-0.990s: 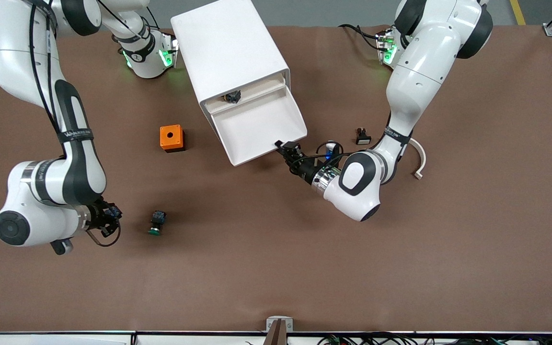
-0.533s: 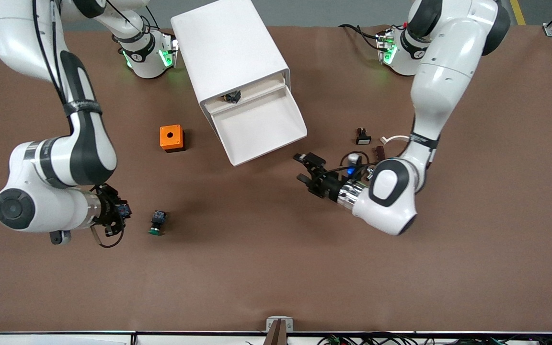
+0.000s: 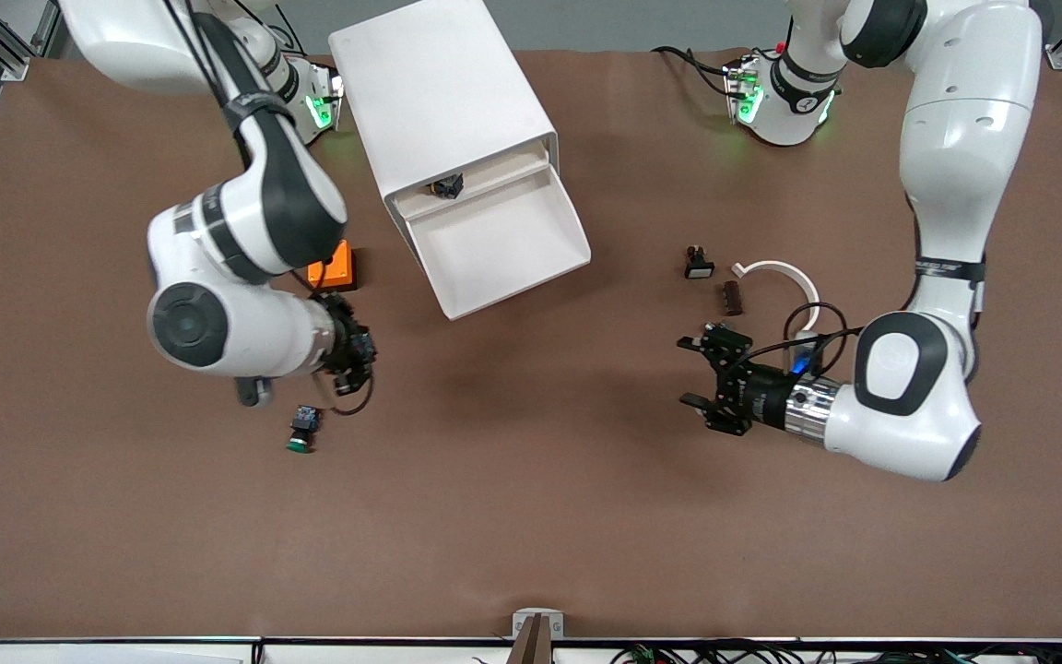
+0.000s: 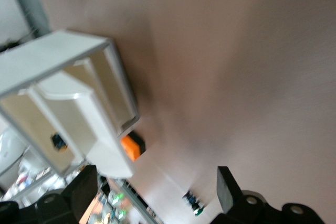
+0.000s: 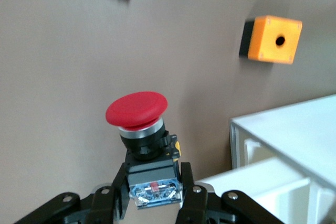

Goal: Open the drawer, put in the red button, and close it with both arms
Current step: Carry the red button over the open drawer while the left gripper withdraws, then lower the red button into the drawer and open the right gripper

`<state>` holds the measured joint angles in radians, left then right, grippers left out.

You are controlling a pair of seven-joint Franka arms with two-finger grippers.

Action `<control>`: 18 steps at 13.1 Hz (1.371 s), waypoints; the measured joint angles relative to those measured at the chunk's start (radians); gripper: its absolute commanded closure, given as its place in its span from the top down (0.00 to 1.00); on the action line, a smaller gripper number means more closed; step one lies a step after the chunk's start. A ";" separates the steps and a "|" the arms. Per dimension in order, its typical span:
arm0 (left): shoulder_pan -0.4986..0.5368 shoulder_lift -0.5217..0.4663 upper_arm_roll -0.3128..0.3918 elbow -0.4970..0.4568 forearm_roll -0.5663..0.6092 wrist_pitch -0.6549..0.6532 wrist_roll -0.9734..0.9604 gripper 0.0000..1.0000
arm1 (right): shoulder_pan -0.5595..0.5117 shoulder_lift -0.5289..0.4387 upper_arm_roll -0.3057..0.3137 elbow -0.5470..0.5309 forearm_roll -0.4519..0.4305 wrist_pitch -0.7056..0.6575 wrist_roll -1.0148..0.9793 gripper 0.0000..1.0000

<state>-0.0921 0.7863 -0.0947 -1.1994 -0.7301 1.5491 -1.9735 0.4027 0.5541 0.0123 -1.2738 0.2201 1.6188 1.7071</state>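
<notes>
The white cabinet [image 3: 443, 92] stands at the back middle. Its middle drawer [image 3: 499, 244] is pulled out and holds nothing; the top drawer shows a small black part [image 3: 446, 187]. My right gripper [image 3: 354, 355] is shut on the red button [image 5: 137, 109], gripping its black-and-blue body, above the table between the orange box and the green button. The cabinet's open front shows beside it in the right wrist view [image 5: 294, 129]. My left gripper [image 3: 690, 372] is open and empty, high over bare table toward the left arm's end. Its view shows the pulled-out drawer [image 4: 68, 108] at a distance.
A green-capped button [image 3: 302, 430] lies nearer the camera than the right gripper. An orange box with a hole [image 3: 339, 263] is partly hidden by the right arm. A small black-and-white part [image 3: 698, 266], a brown piece [image 3: 732, 297] and a white curved piece [image 3: 775, 269] lie near the left arm.
My left gripper has left the drawer's front corner and moved toward the left arm's end, open. My right gripper has carried the red button from the table's end toward the cabinet.
</notes>
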 measured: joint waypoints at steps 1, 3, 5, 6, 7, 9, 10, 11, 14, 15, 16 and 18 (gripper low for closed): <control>0.018 -0.004 0.001 0.000 0.056 0.000 0.054 1.00 | 0.037 0.000 0.000 0.000 0.015 0.011 0.036 0.02; 0.044 -0.006 0.002 0.000 0.152 0.000 0.165 1.00 | 0.099 0.000 0.001 -0.003 0.033 0.052 0.112 0.02; 0.044 -0.024 0.001 0.007 0.245 0.000 0.290 1.00 | 0.153 0.003 0.001 -0.012 0.036 0.089 0.170 0.02; 0.039 -0.042 0.000 0.009 0.292 0.000 0.343 1.00 | 0.178 0.004 0.001 -0.022 0.038 0.111 0.197 0.02; 0.034 -0.061 -0.001 0.009 0.335 0.000 0.394 1.00 | 0.206 0.004 0.001 -0.036 0.040 0.128 0.221 0.02; 0.026 -0.092 -0.003 0.009 0.424 0.009 0.509 1.00 | 0.267 0.005 0.002 -0.076 0.041 0.160 0.260 0.02; 0.020 -0.103 -0.005 0.009 0.469 0.023 0.560 1.00 | 0.293 0.005 0.001 -0.104 0.041 0.187 0.276 0.02; 0.008 -0.108 -0.006 0.009 0.510 0.039 0.593 1.00 | 0.316 0.005 0.001 -0.138 0.041 0.225 0.286 0.02; -0.053 -0.109 -0.009 0.009 0.621 0.089 0.666 1.00 | 0.354 -0.002 0.001 -0.195 0.041 0.279 0.288 0.05; -0.073 -0.109 -0.009 0.009 0.637 0.111 0.718 1.00 | 0.357 -0.003 0.001 -0.203 0.041 0.286 0.288 0.10; -0.087 -0.109 -0.009 0.009 0.642 0.131 0.768 1.00 | 0.358 -0.005 0.000 -0.210 0.041 0.292 0.288 0.18; -0.095 -0.109 -0.015 0.009 0.642 0.158 0.867 1.00 | 0.358 -0.006 -0.002 -0.217 0.041 0.294 0.287 0.33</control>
<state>-0.1871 0.6777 -0.1093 -1.1908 -0.0882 1.7066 -1.1063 0.7605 0.5485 0.0100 -1.4906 0.2607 1.9133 1.9943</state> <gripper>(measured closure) 0.000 0.581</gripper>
